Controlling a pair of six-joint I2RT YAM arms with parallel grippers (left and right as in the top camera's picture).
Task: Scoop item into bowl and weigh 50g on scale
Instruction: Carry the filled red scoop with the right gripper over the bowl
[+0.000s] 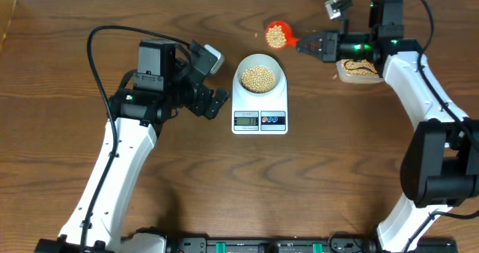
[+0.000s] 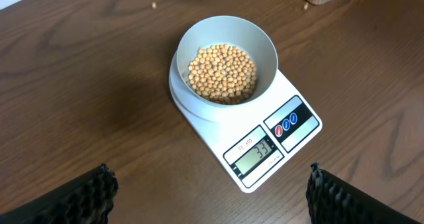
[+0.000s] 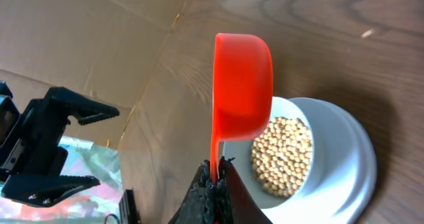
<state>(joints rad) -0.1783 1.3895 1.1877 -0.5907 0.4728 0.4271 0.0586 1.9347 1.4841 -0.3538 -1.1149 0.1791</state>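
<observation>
Currently right pincer (image 1: 304,43) clamps the loaded red scoop (image 1: 277,34) just beyond the bowl (image 2: 262,42) of beans (image 2: 222,71) on the scale (image 2: 212,128), left pincer (image 1: 212,79) wide and empty — I reckon one fast tip overshoots target or scatters beans onto the table (image 1: 45,96).

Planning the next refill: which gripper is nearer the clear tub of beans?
Right. The right gripper, shut on the red scoop, is just beside the tub; the left gripper sits beyond the scale.
</observation>
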